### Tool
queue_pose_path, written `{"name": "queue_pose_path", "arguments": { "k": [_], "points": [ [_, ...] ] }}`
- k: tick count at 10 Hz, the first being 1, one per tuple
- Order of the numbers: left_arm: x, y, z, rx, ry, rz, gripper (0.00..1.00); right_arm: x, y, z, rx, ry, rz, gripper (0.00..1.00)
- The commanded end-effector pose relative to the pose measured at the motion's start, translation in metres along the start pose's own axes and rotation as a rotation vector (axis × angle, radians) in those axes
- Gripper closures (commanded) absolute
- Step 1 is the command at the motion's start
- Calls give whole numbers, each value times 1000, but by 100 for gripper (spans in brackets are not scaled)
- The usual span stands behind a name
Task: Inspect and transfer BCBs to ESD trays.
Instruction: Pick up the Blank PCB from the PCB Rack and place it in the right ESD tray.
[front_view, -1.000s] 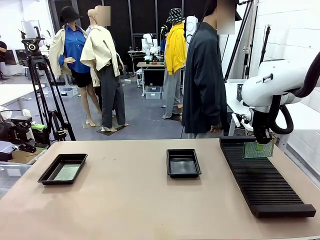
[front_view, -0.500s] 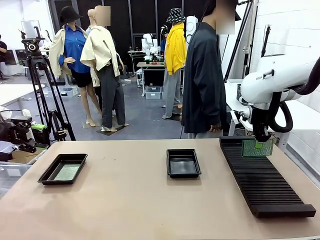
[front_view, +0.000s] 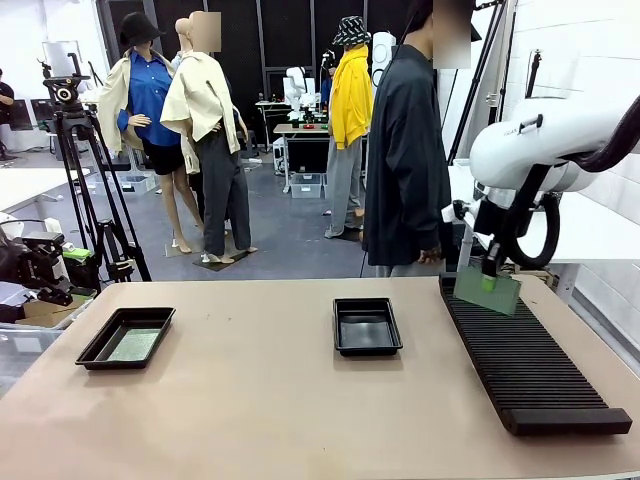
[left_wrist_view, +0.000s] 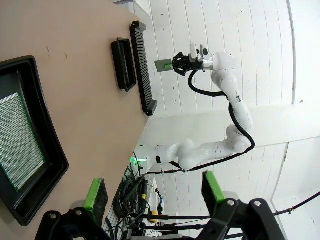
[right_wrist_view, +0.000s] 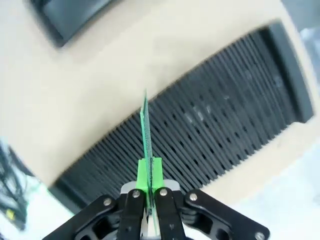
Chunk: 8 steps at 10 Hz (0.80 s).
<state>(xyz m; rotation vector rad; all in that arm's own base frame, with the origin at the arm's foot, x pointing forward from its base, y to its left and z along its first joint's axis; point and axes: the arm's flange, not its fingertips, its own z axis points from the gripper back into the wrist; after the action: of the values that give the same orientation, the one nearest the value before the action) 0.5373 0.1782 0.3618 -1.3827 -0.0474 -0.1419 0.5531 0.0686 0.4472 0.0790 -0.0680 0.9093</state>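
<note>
Two pincers show. Our right pincer is pinching the top edge of a green BCB, which hangs tilted just below its fingertips, above the far end of the slotted black rack. Our left pincer stands spread wide, gripping nothing. Beyond its fingertips lies an ESD tray with a second BCB flat inside. A second ESD tray lies farther off, between this pincer and the right one.

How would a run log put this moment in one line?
right gripper: shut on BCB, above slotted rack | left gripper: open, near left ESD tray with board | middle ESD tray: empty
</note>
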Motion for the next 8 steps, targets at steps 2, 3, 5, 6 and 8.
{"name": "queue_pose_path", "arguments": {
  "k": [2,3,5,6,8],
  "points": [
    [0,-2,-1,9,5,-2,0,19,30,-2,-143,-13,-300,100],
    [0,-2,-1,9,5,-2,0,32,37,1,-140,3,-400,100],
    [0,-2,-1,9,5,-2,0,63,51,21,-67,-19,-589,100],
    [0,-2,-1,9,5,-2,0,71,57,23,-22,-5,-650,100],
    [0,-2,-1,9,5,-2,0,85,69,26,24,-96,-765,100]
  ]
}}
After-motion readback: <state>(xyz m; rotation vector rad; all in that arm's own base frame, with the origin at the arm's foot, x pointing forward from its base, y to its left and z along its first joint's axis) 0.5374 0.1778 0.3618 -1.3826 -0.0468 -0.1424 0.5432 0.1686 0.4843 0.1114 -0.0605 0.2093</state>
